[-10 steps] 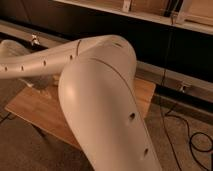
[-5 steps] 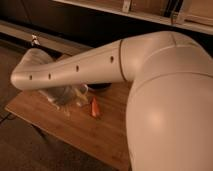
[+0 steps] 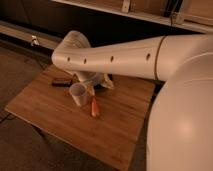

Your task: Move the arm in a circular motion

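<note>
Cream-white tubular robot arm [image 3: 120, 57] w/ dark holes is reaching over wooden surface [image 3: 45, 112]; end effector [image 3: 95, 82] is hanging just behind small white cup [image 3: 78, 94], grip state: part open. Risk: circling much lower could mean clipping cup, toppling it.

I can read no writing, label, brand or number anywhere, neither on my thick cream-white arm [image 3: 125, 57] with its row of small dark holes nor on the light wooden table [image 3: 120, 130]. My gripper [image 3: 97, 82] hangs over the table's far side, just beside the small white cup [image 3: 78, 94].
</note>
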`<action>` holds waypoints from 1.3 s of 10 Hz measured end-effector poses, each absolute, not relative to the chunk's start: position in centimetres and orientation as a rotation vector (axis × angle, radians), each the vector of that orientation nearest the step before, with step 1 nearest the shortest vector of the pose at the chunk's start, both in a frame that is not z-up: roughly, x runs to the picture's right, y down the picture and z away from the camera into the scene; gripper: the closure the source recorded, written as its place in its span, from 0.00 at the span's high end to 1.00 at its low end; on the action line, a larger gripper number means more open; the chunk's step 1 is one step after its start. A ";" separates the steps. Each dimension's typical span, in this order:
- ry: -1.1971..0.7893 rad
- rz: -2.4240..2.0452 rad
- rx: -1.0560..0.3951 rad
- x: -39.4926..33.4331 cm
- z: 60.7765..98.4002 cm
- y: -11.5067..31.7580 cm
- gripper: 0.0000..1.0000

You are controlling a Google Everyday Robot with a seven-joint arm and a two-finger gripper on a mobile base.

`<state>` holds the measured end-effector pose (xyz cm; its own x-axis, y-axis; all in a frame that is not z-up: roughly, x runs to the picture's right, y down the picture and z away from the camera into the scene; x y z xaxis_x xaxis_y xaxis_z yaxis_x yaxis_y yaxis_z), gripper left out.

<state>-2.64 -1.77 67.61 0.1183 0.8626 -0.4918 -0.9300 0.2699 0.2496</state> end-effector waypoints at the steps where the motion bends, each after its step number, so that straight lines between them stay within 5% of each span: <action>1: 0.593 1.306 -0.120 -5.0 68.9 -3.0 0.65; 4: 0.516 1.201 -0.164 -14.0 71.0 -3.2 0.65; 8: 0.428 0.982 -0.318 -21.4 68.2 3.4 0.65; 13: 0.569 1.066 -0.360 -10.3 64.1 9.5 0.65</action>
